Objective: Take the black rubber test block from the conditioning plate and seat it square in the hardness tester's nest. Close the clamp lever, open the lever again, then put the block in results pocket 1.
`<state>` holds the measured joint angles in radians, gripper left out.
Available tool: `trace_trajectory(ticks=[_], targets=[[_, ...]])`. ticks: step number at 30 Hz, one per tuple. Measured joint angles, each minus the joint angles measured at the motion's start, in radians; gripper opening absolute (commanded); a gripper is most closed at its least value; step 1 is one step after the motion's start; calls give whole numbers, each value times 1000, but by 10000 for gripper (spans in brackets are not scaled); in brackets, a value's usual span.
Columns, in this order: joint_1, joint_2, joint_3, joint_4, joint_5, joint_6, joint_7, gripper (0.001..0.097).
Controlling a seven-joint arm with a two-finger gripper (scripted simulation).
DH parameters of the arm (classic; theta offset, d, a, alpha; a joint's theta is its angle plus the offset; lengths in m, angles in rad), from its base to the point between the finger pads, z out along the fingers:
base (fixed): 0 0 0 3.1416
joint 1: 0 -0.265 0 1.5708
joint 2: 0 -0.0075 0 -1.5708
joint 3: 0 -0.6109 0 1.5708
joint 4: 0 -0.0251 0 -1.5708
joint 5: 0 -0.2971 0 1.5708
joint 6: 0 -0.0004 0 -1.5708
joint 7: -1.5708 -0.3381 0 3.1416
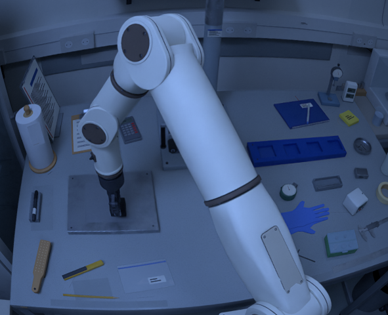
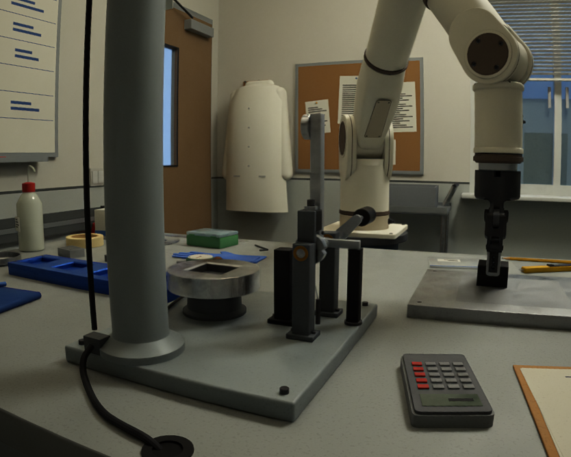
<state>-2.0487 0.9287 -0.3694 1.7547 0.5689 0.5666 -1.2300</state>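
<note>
My gripper [image 1: 118, 211] [image 2: 492, 273] is lowered onto the grey conditioning plate [image 1: 112, 202] [image 2: 504, 296] at the left of the bench, open, with its fingers down around the black rubber test block [image 1: 120, 207] [image 2: 492, 276], which rests on the plate. The hardness tester stands behind the plate, its round metal nest [image 2: 213, 275] with a square recess empty. Its clamp lever [image 2: 354, 221] with a black knob points up and away from the black posts. The blue results tray [image 1: 296, 150] [image 2: 57, 271] with several square pockets lies to the right of the arm, all pockets empty.
A white box [image 1: 355, 200], a green-based block [image 1: 341, 242], a blue glove [image 1: 305, 217] and a dial gauge [image 1: 288, 191] lie in front of the tray. A calculator [image 1: 130, 129] [image 2: 446, 389] and clipboard [image 1: 79, 138] sit behind the plate. A paper roll [image 1: 34, 139] stands at far left.
</note>
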Motion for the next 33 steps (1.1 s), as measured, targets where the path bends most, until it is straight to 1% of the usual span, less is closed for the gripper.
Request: trace_trajectory(ticks=[11, 33], targets=[[0, 0, 0, 0, 0, 0, 0, 700], [0, 0, 0, 0, 0, 0, 0, 260]])
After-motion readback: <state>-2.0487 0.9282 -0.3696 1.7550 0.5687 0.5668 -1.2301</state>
